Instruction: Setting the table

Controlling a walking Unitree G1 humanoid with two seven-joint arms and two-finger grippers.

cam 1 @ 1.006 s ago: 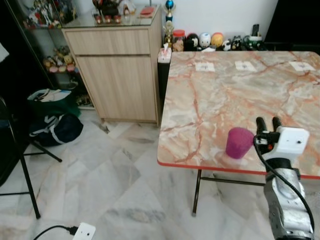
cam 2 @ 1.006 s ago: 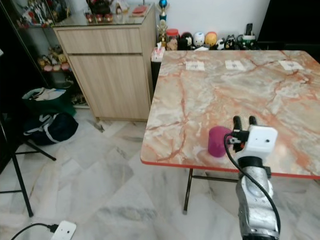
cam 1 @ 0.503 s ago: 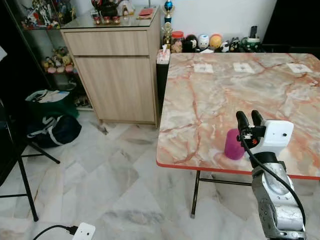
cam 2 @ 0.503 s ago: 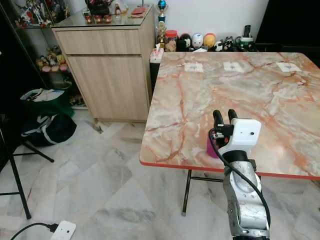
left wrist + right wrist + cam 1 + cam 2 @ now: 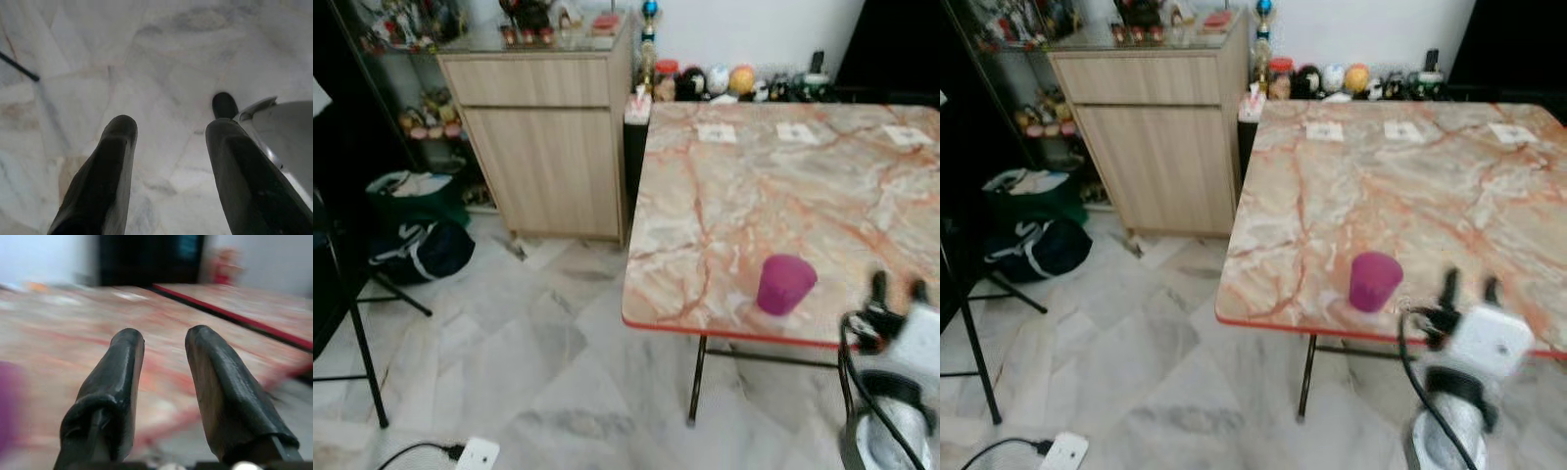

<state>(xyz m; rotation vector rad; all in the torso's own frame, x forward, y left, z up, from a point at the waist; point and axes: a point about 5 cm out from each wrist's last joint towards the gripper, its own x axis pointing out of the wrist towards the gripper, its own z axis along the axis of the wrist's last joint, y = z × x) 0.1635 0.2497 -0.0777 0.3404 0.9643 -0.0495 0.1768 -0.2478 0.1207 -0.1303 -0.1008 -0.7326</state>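
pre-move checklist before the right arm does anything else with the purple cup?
1. Purple plastic cup upright on the marble table: ok.
2. Cup back from the red table edge: not ok, it stands close to it.
3. Right gripper off the cup: ok, fingers apart, empty, to the cup's right.
4. Image sharpness: not ok, arm motion-blurred.
5. Left gripper idle over floor: ok.
6. Three place cards at far edge: ok.

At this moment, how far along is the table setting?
Done: one purple cup stands upright near the marble table's front edge. In hand: nothing; the right gripper is open beside the cup, the left gripper open over floor. Left: any other tableware.
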